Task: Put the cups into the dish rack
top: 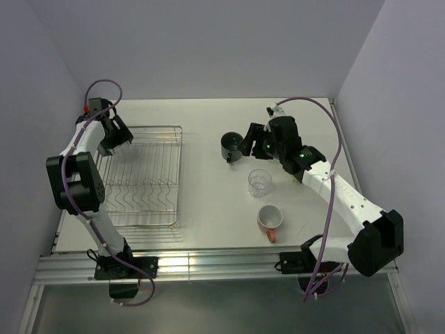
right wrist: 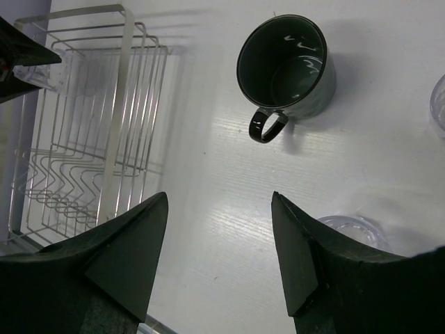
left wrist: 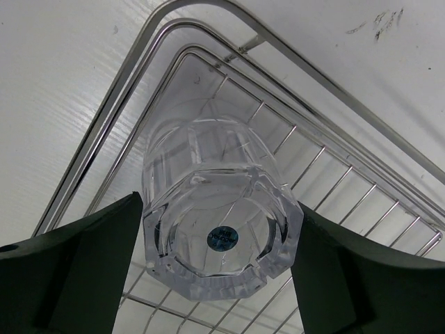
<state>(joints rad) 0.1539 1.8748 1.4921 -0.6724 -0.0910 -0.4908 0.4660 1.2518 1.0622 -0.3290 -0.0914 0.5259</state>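
Observation:
An upturned clear glass tumbler (left wrist: 208,181) stands in the far left corner of the dish rack (top: 179,174), base toward the wrist camera. My left gripper (left wrist: 221,209) is open, its fingers close on either side of the tumbler. The arm hides the tumbler in the top view. My right gripper (right wrist: 219,202) hangs open and empty over bare table just short of the black mug (right wrist: 285,66), which stands upright with its handle toward me. A second clear tumbler (top: 259,182) and the orange mug (top: 270,218) stand on the table right of the rack.
The silver rack (right wrist: 125,104) lies left of the black mug (top: 231,145). A clear glass rim (right wrist: 351,226) shows beside my right finger. Walls close the table at the back and on both sides.

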